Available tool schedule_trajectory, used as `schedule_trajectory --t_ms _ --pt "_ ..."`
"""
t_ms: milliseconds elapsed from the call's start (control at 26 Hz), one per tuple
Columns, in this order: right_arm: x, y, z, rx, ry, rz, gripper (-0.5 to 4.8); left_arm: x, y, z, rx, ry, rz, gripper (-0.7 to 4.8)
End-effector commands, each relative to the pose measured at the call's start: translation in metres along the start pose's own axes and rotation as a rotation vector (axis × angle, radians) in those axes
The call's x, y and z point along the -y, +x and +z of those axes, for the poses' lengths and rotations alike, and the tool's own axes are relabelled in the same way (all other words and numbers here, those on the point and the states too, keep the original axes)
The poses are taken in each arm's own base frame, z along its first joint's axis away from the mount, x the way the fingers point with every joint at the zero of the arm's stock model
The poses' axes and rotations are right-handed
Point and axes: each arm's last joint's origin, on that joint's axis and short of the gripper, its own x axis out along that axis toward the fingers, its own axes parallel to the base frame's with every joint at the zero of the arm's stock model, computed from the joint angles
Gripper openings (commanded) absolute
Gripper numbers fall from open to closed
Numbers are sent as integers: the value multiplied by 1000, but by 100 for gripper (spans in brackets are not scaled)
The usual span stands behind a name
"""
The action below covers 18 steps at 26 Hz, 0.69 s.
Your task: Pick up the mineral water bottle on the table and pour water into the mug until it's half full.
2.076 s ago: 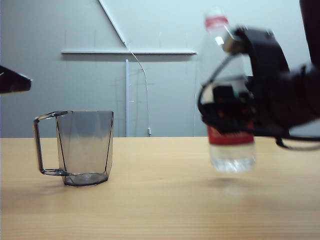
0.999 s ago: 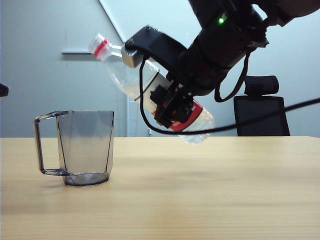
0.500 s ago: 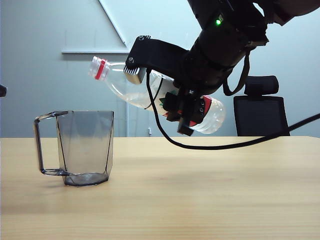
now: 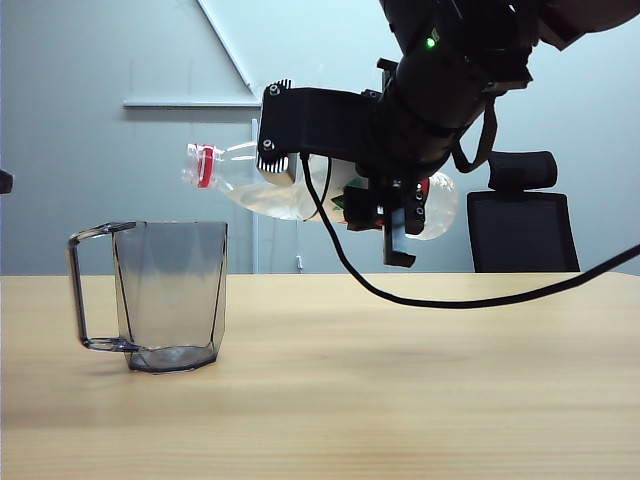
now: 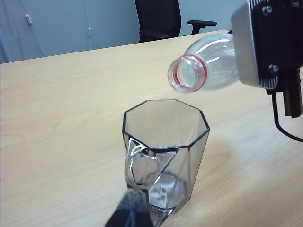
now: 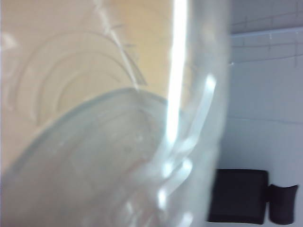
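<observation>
Right fingers (image 4: 385, 205) clamped on level mineral water bottle (image 4: 250, 185), left wrist view reveals uncapped mouth above mug (image 5: 163, 156), left fingers shut and empty.

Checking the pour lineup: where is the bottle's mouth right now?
In the exterior view the bottle lies nearly level in the right tool, mouth above the mug, upper left.

The right gripper (image 4: 345, 150), clamped on the clear plastic mineral water bottle with the red neck ring (image 4: 262, 186), has carried it from upright above the right side of the light-wood table leftward and higher. The bottle has tipped to nearly level, its open mouth now pointing left above the smoky grey faceted mug (image 4: 170, 295). Water (image 4: 285, 205) has pooled along its lower side.
</observation>
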Motion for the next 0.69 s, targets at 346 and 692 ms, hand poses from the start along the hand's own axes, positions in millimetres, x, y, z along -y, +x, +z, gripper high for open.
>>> schedule_trajectory --t_ms 346,692 --pt "18 -4 4 -13 -48 -141 208 0 0 2 10 -4 -3 -2" --pt "19 -4 4 -38 -117 -147 208 0 0 2 10 -4 -3 -2"
